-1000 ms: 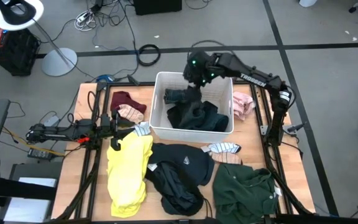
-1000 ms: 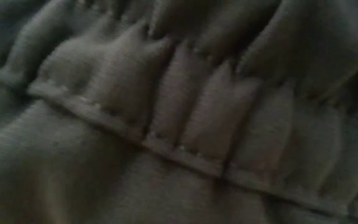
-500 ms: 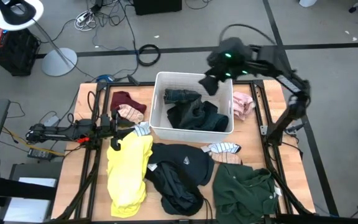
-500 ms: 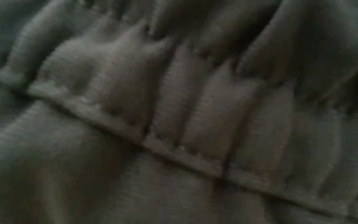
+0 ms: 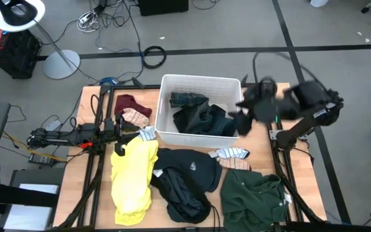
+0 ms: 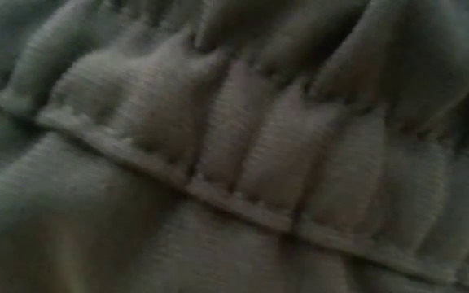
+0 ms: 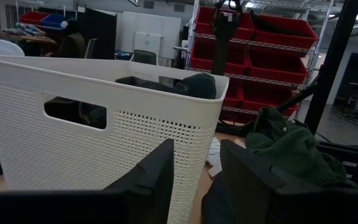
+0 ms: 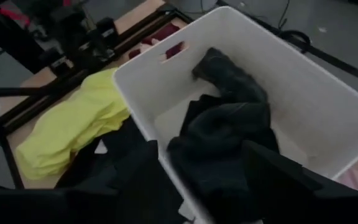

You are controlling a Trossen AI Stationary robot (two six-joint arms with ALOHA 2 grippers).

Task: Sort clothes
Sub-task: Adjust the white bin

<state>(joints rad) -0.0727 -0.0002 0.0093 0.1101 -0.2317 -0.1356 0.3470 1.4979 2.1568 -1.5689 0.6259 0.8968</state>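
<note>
A white plastic bin point(image 5: 166, 84) stands at the table's far middle and holds dark clothes point(image 5: 201, 119). My right gripper point(image 5: 242, 121) hangs open and empty by the bin's right wall; in its wrist view point(image 8: 199, 149) it looks down into the bin point(image 8: 328, 81). My left gripper point(image 5: 118, 138) is open and empty at the left, beside the yellow shirt point(image 5: 133, 177). A black top point(image 5: 182, 180), a dark green top point(image 5: 253, 193), striped socks point(image 5: 230, 153), a maroon piece point(image 5: 133, 103) and a pink piece point(image 5: 134, 116) lie on the table.
Dark ribbed fabric point(image 6: 234, 146) fills the low view. The left wrist view shows the bin's wall point(image 7: 104, 112) close ahead and the dark green top point(image 7: 291, 143) beyond. Black frame rails run along the table's left and right sides.
My right gripper has risen from the dark clothes in the bin and swung toward the table's right edge, ending beside the bin's right wall. The dark clothes stay in the bin.
</note>
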